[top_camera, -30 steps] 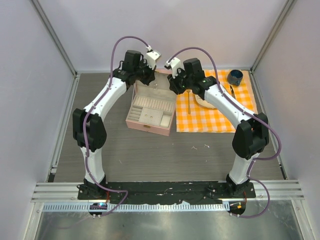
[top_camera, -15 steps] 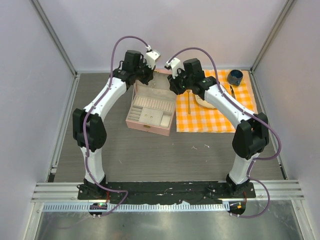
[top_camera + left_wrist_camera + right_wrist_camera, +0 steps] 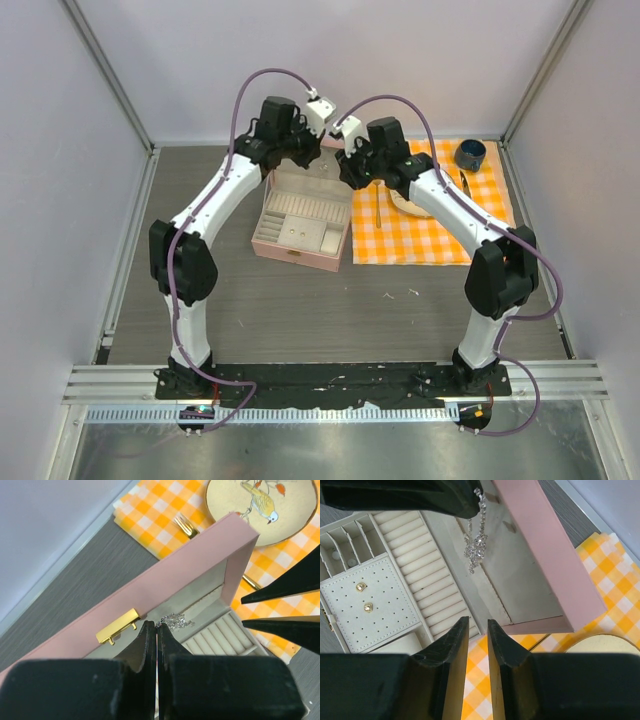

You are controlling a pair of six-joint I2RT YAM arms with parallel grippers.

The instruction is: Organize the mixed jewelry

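1. One thin chain [image 3: 475, 550] dangles from the left fingers [image 3: 142, 645], pinched tight at its top, above the open pink case [image 3: 545, 555].
2. Likely light, limp, slippery and tangle-prone; best gripped by an end.
3. The right fingers [image 3: 452, 645] stand slightly parted, empty.

The chain [image 3: 476, 545] cannot be made out from above; near twelve o'clock, the fork [image 3: 186, 526] is partly hidden by the lid [image 3: 200, 565].

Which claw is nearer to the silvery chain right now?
Left. The left claw is shut on the chain, dangling it over the open pink case; the right claw hovers apart beside it, jaws parted, empty.
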